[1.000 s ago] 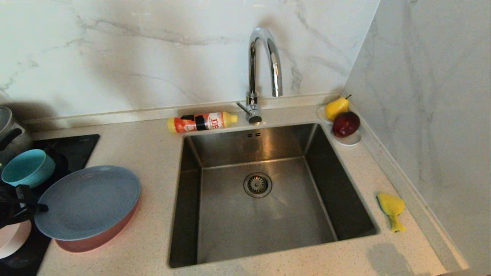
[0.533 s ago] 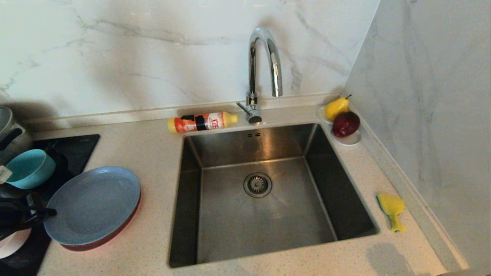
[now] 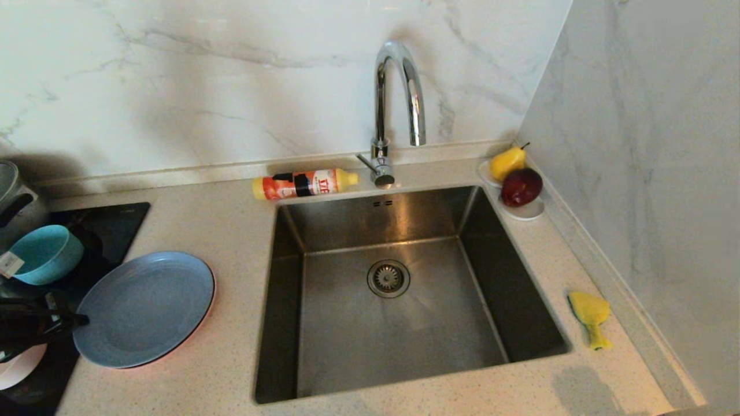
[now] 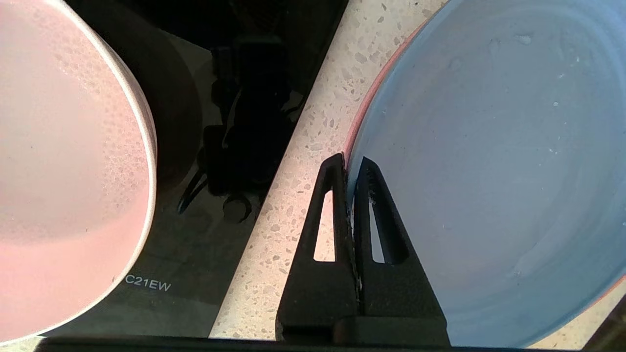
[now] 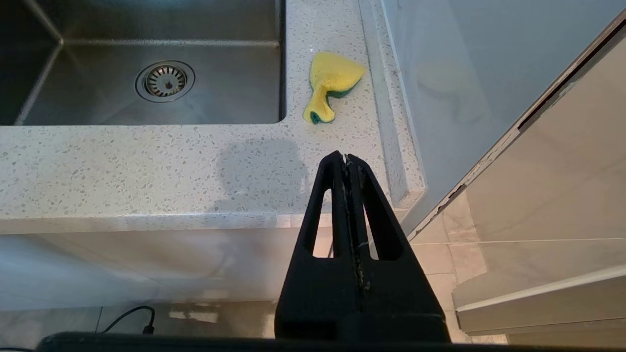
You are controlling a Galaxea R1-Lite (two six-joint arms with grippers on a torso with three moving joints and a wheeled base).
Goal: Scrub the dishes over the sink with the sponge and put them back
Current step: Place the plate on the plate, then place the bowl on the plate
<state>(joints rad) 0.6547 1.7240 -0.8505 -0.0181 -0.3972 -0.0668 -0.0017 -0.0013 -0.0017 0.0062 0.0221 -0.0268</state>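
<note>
The grey-blue plate lies flat on the pink plate, of which only a thin edge shows, on the counter left of the sink. My left gripper is shut on the grey-blue plate's near-left rim, one finger outside the rim and one on top. The pale pink bowl sits beside it on the cooktop, the teal bowl further back. The bent yellow sponge lies on the counter right of the sink. My right gripper hangs shut and holding nothing, off the counter's front right corner, short of the sponge.
A chrome faucet rises behind the sink, an orange soap bottle lying next to it. A white dish with a pear and an apple stands at the back right corner. A black cooktop and a steel pot are at far left.
The grey-blue plate, tilted up a second ago, has come down flat onto the pink plate. My left gripper moved slightly right with it. The right arm has not moved.
</note>
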